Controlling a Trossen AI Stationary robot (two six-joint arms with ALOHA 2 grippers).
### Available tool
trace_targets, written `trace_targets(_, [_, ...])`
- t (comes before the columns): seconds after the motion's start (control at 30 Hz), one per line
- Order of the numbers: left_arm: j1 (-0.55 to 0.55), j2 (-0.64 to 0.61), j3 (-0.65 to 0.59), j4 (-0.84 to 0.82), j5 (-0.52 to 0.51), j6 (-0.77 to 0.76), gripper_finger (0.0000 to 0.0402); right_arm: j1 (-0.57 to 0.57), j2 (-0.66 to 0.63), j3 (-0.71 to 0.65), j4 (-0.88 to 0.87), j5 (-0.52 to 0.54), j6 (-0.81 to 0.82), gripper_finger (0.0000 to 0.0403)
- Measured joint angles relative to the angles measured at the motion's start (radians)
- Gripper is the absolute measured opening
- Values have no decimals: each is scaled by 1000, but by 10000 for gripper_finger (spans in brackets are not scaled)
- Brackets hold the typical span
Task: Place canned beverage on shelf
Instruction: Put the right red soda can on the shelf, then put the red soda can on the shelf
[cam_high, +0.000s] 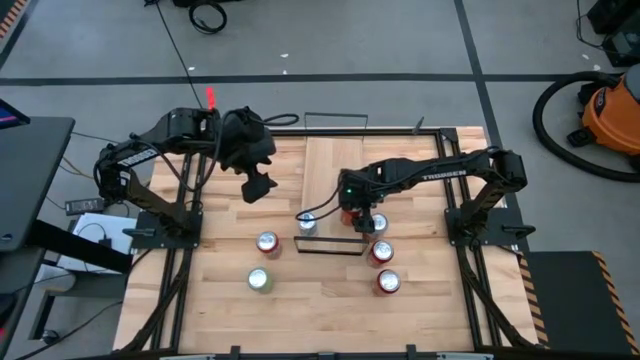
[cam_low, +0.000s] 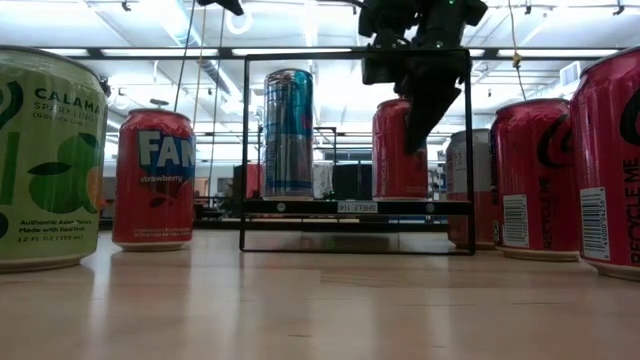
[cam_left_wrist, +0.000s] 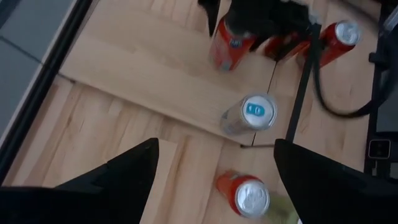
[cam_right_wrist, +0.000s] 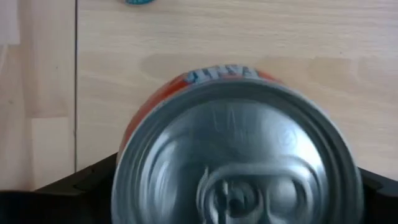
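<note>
A light-wood shelf (cam_high: 330, 190) with thin black wire rails lies along the middle of the wooden desk (cam_high: 420, 300). Two cans stand upright on the shelf near its front rail: a tall silver-blue can (cam_low: 288, 132) and, well apart from it, a red can (cam_low: 398, 150). The right pincer (cam_high: 362, 214) hangs directly over the red can, its fingers (cam_low: 425, 100) apart on either side of the can's top, not clamping it. The left pincer (cam_high: 257, 187) hovers above the desk beside the shelf's left edge, fingers (cam_left_wrist: 118, 177) apart and holding nothing. Five more cans stand on the desk: a red one (cam_high: 267, 243) and a green one (cam_high: 260, 280) left of the shelf, three red ones (cam_high: 381, 251) (cam_high: 388, 283) to its right.
</note>
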Motion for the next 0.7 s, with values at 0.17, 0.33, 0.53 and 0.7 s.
trace_targets(0.17, [-30,0,-24,-94,22,-4,329,0,-35,0,-16,-8,22,398])
trace_targets(0.33, [-75,-15,-106,-62,60,-2,329,0,-81,0,-34,-8,33,399])
trace_targets(0.53, [-99,-39,-281,40,171,-53,329,-3,-157,0,-36,2,58,399])
trace_targets(0.7, [-130,-43,-415,109,235,-108,329,-6,-231,0,-44,65,87,399])
